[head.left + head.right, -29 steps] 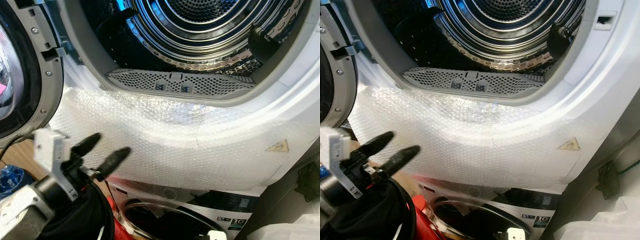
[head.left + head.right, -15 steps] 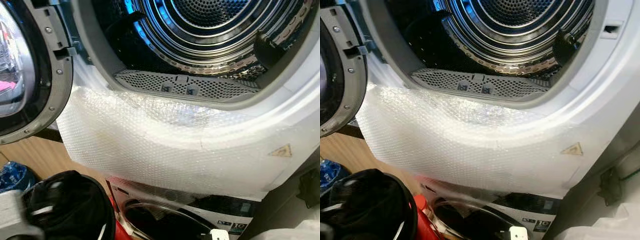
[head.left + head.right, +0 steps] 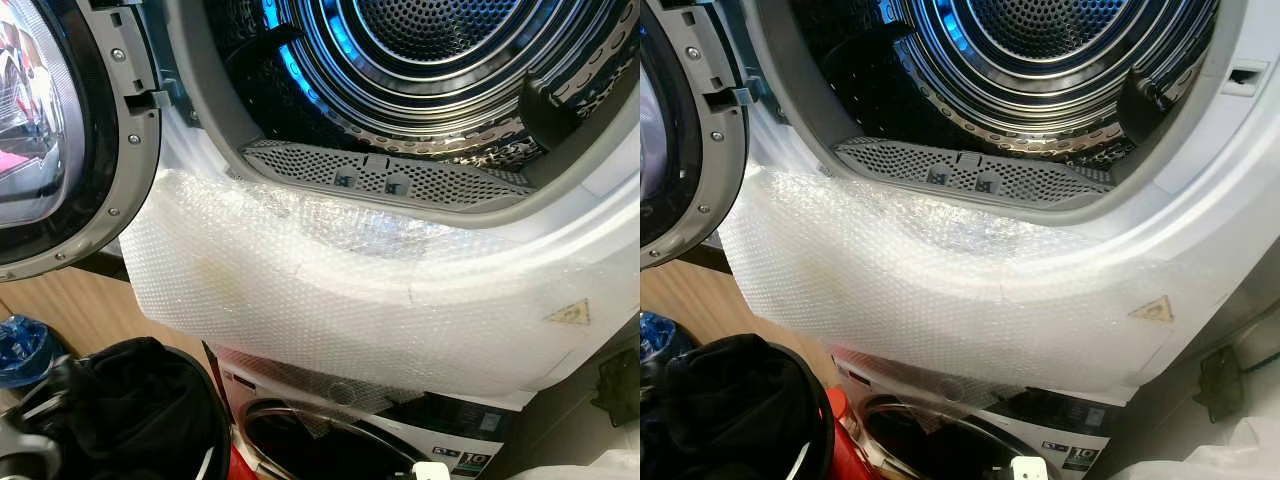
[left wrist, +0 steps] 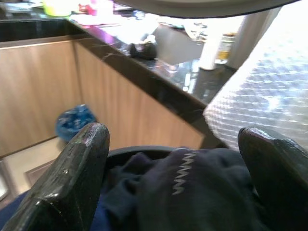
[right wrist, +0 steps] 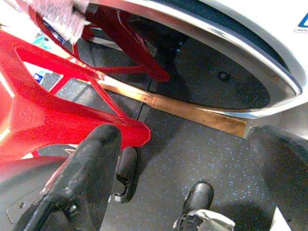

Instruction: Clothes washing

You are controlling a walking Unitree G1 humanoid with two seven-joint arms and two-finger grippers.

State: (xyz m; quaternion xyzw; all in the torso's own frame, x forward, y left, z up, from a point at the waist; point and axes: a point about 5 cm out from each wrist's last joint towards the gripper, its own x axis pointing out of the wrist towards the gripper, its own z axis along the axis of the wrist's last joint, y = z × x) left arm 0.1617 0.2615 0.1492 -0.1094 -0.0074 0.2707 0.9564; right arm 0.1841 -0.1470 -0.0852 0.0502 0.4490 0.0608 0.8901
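Straight ahead in the left eye view, the upper machine's steel drum [image 3: 440, 70] stands open with nothing visible inside it, a perforated grey lint filter [image 3: 385, 178] along its lower lip and the round door [image 3: 60, 140] swung out to the robot's left. Bubble wrap [image 3: 330, 300] is draped over the white front panel below the opening, and under it sits a second machine's dark porthole [image 3: 320, 450]. Low on the left, a round black basket [image 3: 205, 420] holds a heap of dark clothes [image 3: 130, 400], with a blue bag [image 3: 22, 348] on the floor beside it and a red frame showing at the basket's edge. Across in the right eye view the same scene repeats, the clothes [image 3: 725, 405] lying in the basket beneath the bubble wrap [image 3: 940, 290]. Along the left wrist view, the left gripper [image 4: 185, 192] has its two black fingers [image 4: 72, 178] spread wide, and the dark clothes [image 4: 192, 192], marked by a pale zigzag stitch, lie between and just beyond them without being pinched; wooden cabinet fronts and a dark countertop stand farther off. Beyond the right gripper [image 5: 185, 178] in the right wrist view, its fingers [image 5: 86, 168] also spread apart and holding nothing, lie a speckled dark floor, a red plastic frame [image 5: 43, 106] beside one finger, and the lower machine's door [image 5: 202, 72] ahead.
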